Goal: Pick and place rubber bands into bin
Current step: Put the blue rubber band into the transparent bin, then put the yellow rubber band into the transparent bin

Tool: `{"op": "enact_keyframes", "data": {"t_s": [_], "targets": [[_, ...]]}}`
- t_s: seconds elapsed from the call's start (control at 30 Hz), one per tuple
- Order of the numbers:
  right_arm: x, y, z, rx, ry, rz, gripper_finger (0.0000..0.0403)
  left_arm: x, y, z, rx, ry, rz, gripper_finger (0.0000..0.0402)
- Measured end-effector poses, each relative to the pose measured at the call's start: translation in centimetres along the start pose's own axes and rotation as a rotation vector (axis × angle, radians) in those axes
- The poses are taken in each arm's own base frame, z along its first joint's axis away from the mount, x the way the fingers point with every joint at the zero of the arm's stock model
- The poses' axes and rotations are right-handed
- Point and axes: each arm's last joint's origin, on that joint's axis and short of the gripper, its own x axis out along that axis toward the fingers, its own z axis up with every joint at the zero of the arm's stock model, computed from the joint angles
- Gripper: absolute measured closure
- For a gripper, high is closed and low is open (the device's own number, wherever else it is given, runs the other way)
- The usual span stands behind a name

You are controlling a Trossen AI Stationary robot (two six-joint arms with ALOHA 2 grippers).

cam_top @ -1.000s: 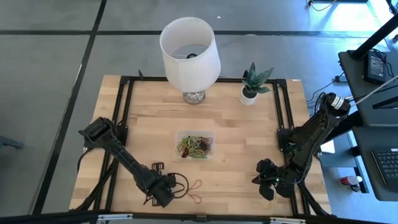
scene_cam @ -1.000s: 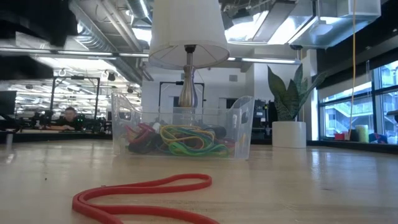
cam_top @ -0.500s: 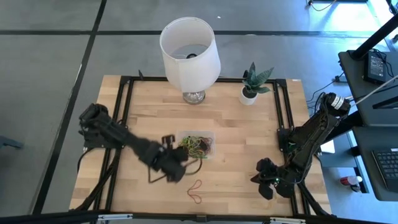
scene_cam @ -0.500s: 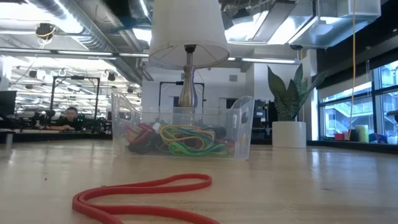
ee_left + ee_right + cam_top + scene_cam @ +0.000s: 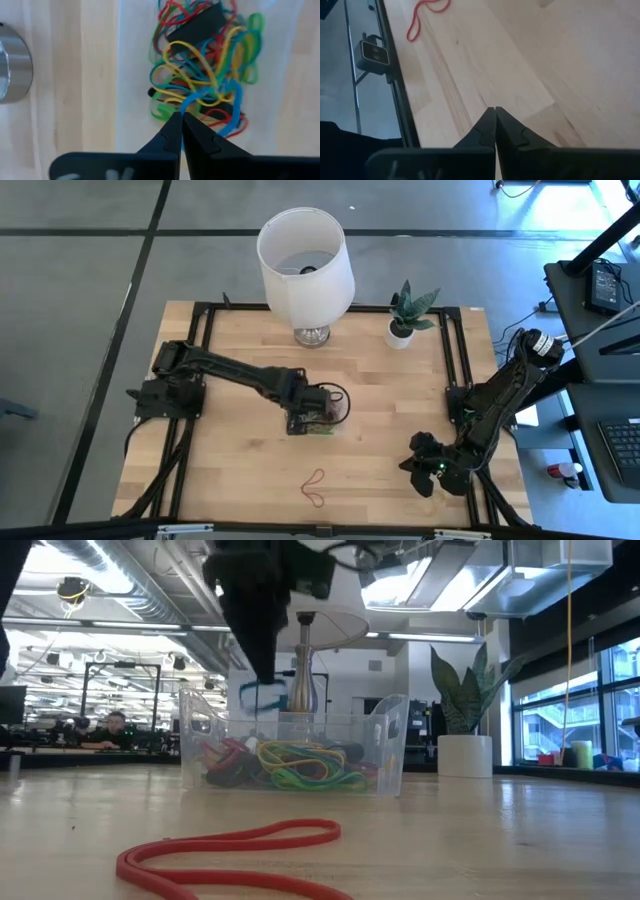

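A blue rubber band (image 5: pixel 227 102) hangs pinched between your left gripper (image 5: pixel 181 120) fingertips, directly above the bin (image 5: pixel 335 420) at the table's middle. Below it you have a tangle of rubber bands (image 5: pixel 200 65) in red, yellow, green and black lying inside the bin. One red band (image 5: pixel 315 487) lies on the wood toward the near edge, well apart from the bin. Your right gripper (image 5: pixel 494 111) waits at the right near corner, fingers pressed together, holding nothing.
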Motion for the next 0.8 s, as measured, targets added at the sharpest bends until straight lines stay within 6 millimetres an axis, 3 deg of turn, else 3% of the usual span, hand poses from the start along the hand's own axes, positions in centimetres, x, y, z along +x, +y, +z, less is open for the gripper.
{"op": "enact_keyframes", "data": {"t_s": [0.2, 0.4, 0.6, 0.8], "targets": [[0.0, 0.0, 0.0, 0.025, 0.000, 0.000, 0.0402, 1.8, 1.1, 0.4, 0.000, 0.065, -0.030, 0.0359], [0.0, -0.1, 0.0, 0.020, 0.001, -0.005, 0.0402, 1.9, 1.5, 0.5, -0.030, 0.070, -0.039, 0.0297], [0.0, 0.0, 0.0, 0.013, 0.001, -0.003, 0.0399, -0.8, 1.6, 0.0, -0.141, -0.003, -0.051, 0.0265], [0.1, 0.0, 0.3, -0.002, 0.008, -0.016, 0.0400, -3.5, -0.1, -0.8, -0.091, -0.082, -0.078, 0.0281]]}}
